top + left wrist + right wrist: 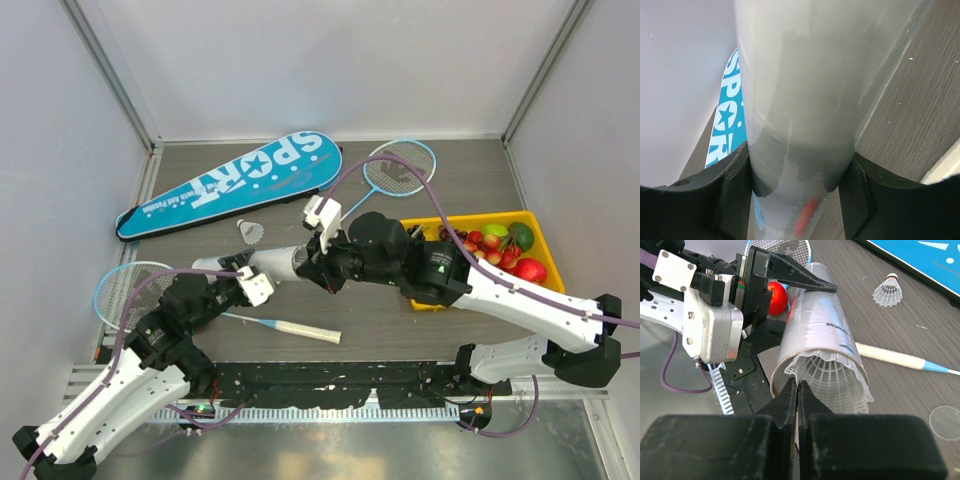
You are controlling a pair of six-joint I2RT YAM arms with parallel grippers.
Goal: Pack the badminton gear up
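Note:
My left gripper (797,190) is shut on the long white tube (800,100), which lies roughly level above the table (265,262). In the right wrist view a white shuttlecock (835,377) sits skirt-out in the tube's (820,335) open mouth. My right gripper (797,385) is shut on the edge of its skirt. Another shuttlecock (250,232) lies on the table near the blue SPORT bag (230,185). One racket (400,165) lies at the back, the other (125,290) at the front left, its handle (895,359) in front of the tube.
A yellow tray (455,220) of fruit stands at the right under my right arm. A small red ball (776,297) lies beside the left gripper's fingers (790,277). A clear round disc (945,422) lies on the table. Grey walls close the sides and back.

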